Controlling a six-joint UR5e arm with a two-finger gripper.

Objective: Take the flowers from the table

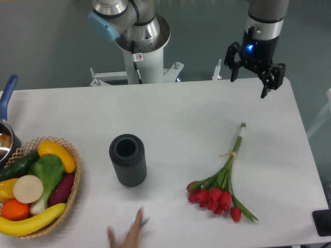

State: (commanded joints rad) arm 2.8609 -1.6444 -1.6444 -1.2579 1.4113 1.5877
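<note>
The flowers [222, 182] lie on the white table [176, 108] at the right front: a bunch of red tulips with heads toward the front, green stems running up and back to the right, tied with a tan band. My gripper [251, 82] hangs above the table's far right edge, well behind the stem ends. Its two fingers are spread apart and hold nothing.
A dark ribbed cylindrical vase [128, 159] stands left of the flowers. A wicker basket [72, 194] of vegetables and fruit sits at the front left, with a pot [6, 135] behind it. A human hand [126, 235] reaches in at the front edge. The robot base [139, 46] is at the back.
</note>
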